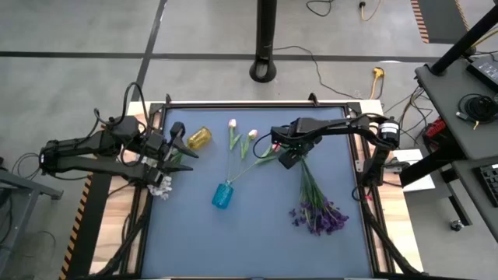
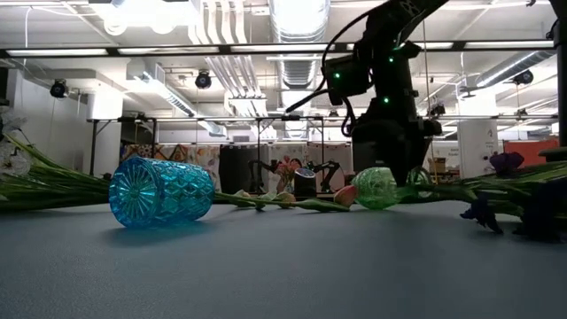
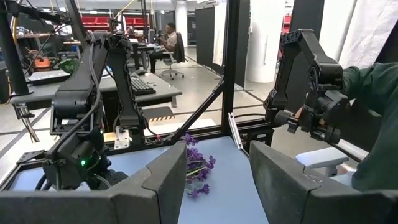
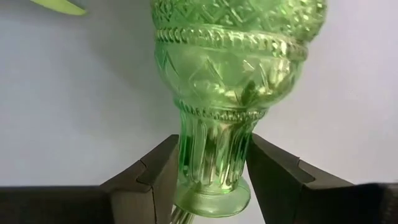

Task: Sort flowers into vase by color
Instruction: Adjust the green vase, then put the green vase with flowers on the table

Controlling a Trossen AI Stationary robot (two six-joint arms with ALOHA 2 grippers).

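My right gripper (image 1: 285,158) stands over the table's middle-right and is shut on a green glass vase (image 2: 376,188), which lies on its side. A blue vase (image 1: 222,195) lies on its side nearer the near edge, and a yellow vase (image 1: 199,138) lies by my left gripper (image 1: 180,144). That gripper is open, hovers at the table's left edge and touches nothing. Two pink tulips (image 1: 242,132) lie near the far edge. White sprigs (image 1: 161,187) lie at the left edge. Dark purple blooms (image 1: 319,214) lie on the right. My right gripper (image 4: 211,168) pinches the green vase's ribbed neck (image 4: 214,146), just above its flared mouth, between the two fingers (image 4: 163,171). The fingers come from above, pointing down, and lie across the neck. The vase's round body (image 2: 376,199) rests on the table.
The purple flowers' green stems (image 1: 309,183) run from under my right gripper toward the near right corner. Tulip stems (image 1: 247,165) cross the table's middle. A person's green sleeve (image 3: 373,124) shows beyond the table's near side. Bare table (image 1: 257,241) lies along the near edge.
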